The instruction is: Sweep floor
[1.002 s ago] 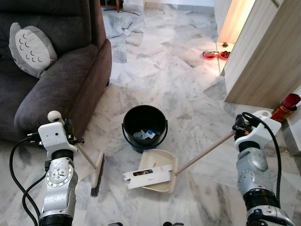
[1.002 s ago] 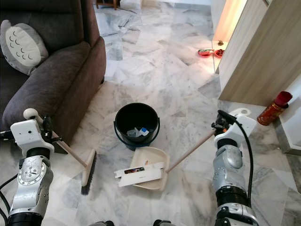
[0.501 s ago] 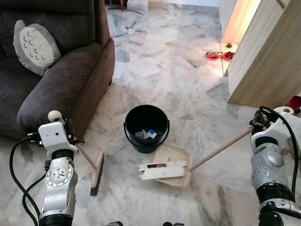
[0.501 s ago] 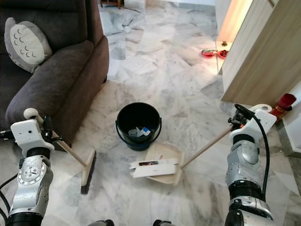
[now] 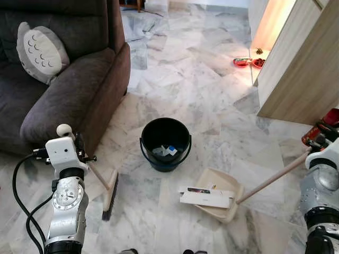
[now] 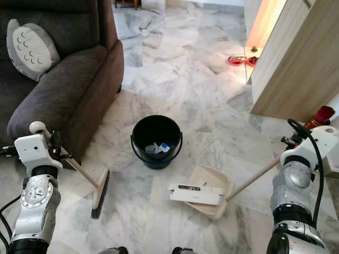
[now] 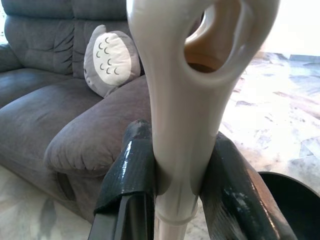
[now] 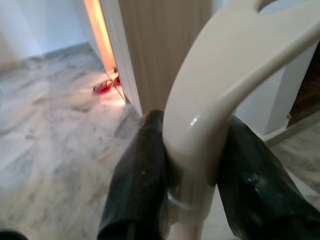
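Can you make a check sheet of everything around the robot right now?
Surface: grey-white marble floor, bare near the bucket.
Job's things: broom with its head on the floor; cream dustpan on the floor carrying a flat white box; black bucket upright with scraps inside.
Clutter: red bowls by the wooden panel; red can at the right edge.
Grippers: left pincer shut on the broom handle; right pincer shut on the dustpan handle.
Cables: black cable looping off the left arm; another on the right wrist.
Surroundings: grey sofa with a spotted cushion.
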Robot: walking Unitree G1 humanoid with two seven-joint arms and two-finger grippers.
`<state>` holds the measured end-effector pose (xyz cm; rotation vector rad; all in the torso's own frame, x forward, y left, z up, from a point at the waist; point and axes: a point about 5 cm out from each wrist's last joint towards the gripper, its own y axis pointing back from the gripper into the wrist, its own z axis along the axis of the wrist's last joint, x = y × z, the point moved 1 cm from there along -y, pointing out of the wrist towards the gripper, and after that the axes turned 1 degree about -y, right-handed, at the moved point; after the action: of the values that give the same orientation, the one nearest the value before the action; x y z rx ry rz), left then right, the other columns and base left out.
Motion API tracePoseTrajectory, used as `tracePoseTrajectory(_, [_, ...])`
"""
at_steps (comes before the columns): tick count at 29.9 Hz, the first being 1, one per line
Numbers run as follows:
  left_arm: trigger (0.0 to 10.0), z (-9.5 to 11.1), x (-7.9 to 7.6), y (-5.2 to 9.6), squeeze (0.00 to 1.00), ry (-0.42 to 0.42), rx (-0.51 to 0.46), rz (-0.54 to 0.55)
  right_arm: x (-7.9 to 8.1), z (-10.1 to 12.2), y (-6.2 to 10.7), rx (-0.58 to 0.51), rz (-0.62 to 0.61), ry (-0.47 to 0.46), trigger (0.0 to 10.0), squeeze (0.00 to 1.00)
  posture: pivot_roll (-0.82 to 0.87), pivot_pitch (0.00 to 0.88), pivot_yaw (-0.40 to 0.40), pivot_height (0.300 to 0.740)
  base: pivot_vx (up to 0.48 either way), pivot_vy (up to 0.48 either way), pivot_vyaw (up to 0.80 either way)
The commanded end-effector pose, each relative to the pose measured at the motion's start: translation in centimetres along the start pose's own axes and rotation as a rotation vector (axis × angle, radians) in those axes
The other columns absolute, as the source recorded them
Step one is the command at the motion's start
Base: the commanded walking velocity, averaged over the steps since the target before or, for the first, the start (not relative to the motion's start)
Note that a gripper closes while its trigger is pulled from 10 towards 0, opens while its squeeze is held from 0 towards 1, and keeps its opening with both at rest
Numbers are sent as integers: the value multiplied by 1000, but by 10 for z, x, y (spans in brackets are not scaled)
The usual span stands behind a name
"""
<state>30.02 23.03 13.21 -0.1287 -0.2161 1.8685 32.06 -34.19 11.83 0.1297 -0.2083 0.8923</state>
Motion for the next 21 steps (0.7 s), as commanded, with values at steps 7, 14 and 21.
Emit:
tracePoseTrajectory(7, [10000, 9, 2, -2, 0, -22, -53, -8, -26, 10, -5, -34, -178, -206, 10000, 0, 86, 129, -13, 740, 0, 0, 0])
tracePoseTrajectory(14, [10000, 9, 2, -2, 0, -24, -54, -9, -42, 14, -3, -67, -281, -270, 10000, 0, 86, 128, -12, 740, 0, 0, 0])
tracePoseTrajectory(21, [10000, 9, 1, -2, 0, -20, -55, -12, -70, 10, 2, -67, -456, -447, 10000, 0, 85, 126, -13, 740, 0, 0, 0])
